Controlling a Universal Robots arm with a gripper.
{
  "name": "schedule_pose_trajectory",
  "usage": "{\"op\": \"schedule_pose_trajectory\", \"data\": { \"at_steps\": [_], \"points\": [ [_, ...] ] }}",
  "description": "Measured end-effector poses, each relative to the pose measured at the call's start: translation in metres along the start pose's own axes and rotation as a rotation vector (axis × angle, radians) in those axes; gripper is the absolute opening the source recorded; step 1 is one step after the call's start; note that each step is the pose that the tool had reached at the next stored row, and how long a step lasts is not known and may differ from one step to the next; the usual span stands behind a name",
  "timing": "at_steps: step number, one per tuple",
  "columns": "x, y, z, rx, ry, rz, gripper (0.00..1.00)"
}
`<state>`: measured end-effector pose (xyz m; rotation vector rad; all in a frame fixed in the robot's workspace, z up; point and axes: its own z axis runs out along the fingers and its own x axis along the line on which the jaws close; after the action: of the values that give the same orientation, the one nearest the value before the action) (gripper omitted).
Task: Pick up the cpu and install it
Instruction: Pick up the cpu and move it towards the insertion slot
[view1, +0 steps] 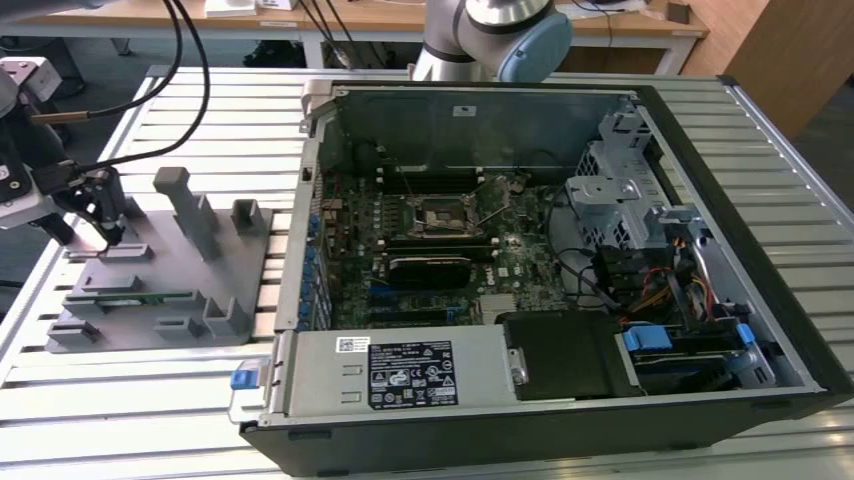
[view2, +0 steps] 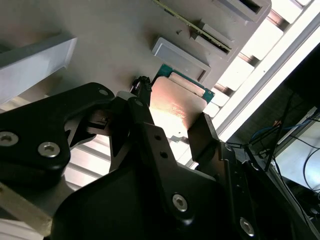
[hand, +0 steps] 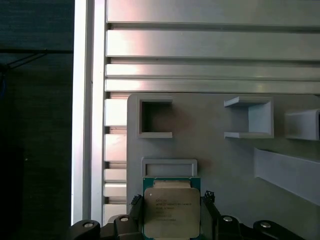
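While the grey fixture (view1: 174, 290) is holding parts slotted within reach on the tabletop (view1: 134, 420), the claw (view1: 110, 232) is hanging over it, narrowed to chip width and gripping the cpu (hand: 171, 212) by two opposite edges. The open computer case (view1: 747, 200) is lying at three o'clock.

Table (view1: 134, 400): slatted aluminium, seen in the exterior view. Grey fixture plate (view1: 154, 270) is set directly on it at frame left; open computer case (view1: 534, 425) is laid at centre and right, just beside the plate.
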<state>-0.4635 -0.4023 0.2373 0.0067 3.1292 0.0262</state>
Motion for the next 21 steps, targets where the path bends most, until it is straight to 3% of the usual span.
{"op": "schedule_pose_trajectory", "data": {
  "at_steps": [21],
  "points": [
    [-0.0001,0.0001,-0.0054,0.0001,0.0000,0.000,0.54]
  ]
}}
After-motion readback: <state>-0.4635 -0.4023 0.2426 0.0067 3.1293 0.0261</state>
